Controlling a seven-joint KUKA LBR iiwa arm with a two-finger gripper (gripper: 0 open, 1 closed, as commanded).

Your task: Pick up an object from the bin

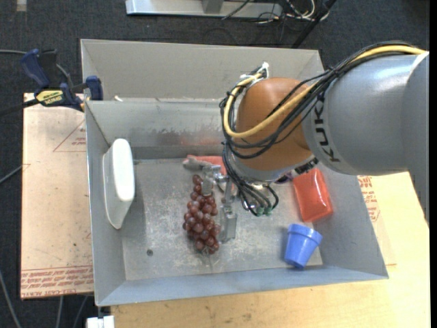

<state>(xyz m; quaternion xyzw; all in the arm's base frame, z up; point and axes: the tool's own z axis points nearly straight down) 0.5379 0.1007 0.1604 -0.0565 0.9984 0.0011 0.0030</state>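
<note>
Dark-red bunch of grapes lies mid-floor in the bin, nearer its front edge. The claw is down just beside it, on the blue cup side. Looks like the grab step. Can't tell if it's released or clenched. Next it needs a firm clamp, then a straight lift.

grapes lie between a bar left and a cup right.
</note>
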